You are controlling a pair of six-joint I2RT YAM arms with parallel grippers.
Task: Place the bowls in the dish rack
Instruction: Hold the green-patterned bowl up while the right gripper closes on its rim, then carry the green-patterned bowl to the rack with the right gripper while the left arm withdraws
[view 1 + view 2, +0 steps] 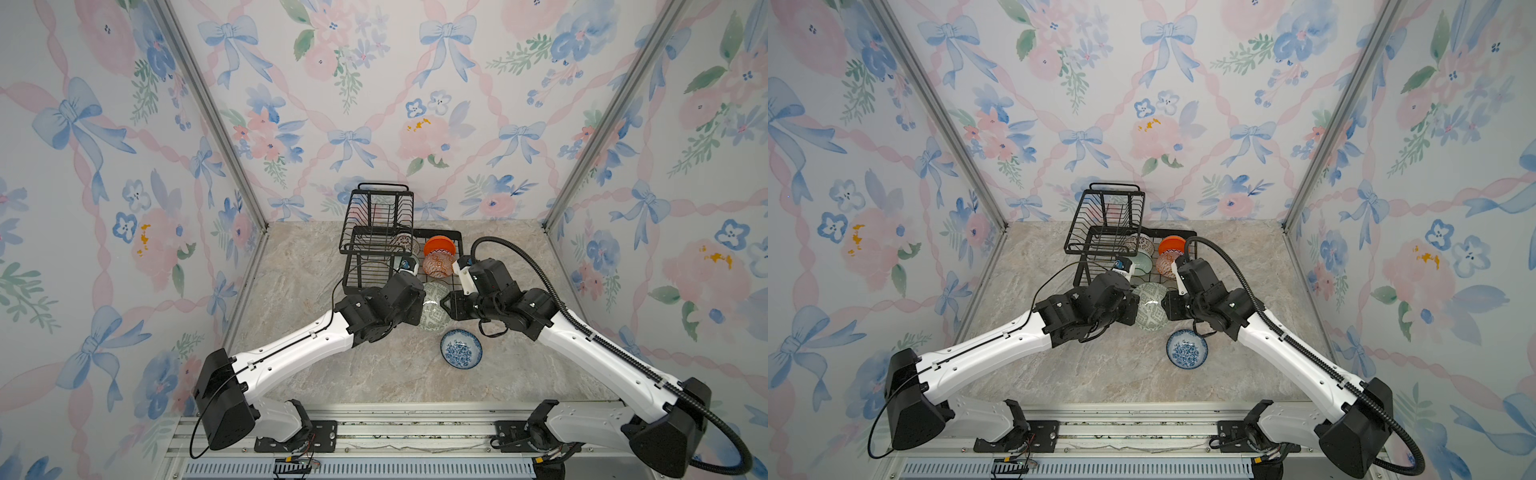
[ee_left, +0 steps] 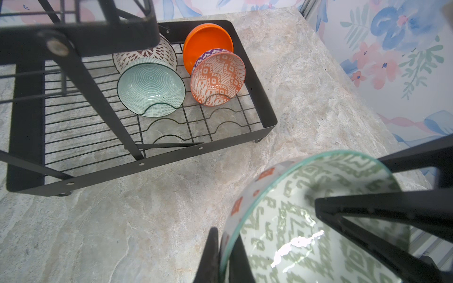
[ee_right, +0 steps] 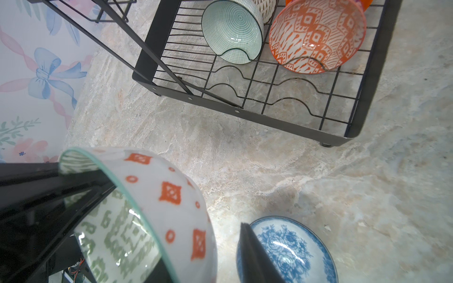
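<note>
A grey-green patterned bowl (image 1: 434, 309) (image 1: 1152, 305) hangs tilted above the table between both arms. My left gripper (image 2: 224, 242) is shut on its rim (image 2: 245, 220). My right gripper (image 3: 203, 247) straddles the opposite rim, open, one finger inside and the outer finger (image 3: 247, 247) a gap away from the wall. A blue-white floral bowl (image 1: 460, 348) (image 3: 294, 250) sits upright on the table just in front. The black dish rack (image 1: 376, 232) (image 2: 259, 98) holds on edge in its lower tray the plain orange (image 2: 206, 41), orange-white geometric (image 2: 218, 78), pale mint (image 2: 150, 88) and brown-lattice (image 2: 147, 52) bowls.
The rack's raised upper basket (image 1: 1104, 216) stands over its left half. Bare wire slots (image 3: 282, 93) lie at the tray's front, ahead of the standing bowls. Floral walls close in the marble table (image 1: 374, 374) on three sides.
</note>
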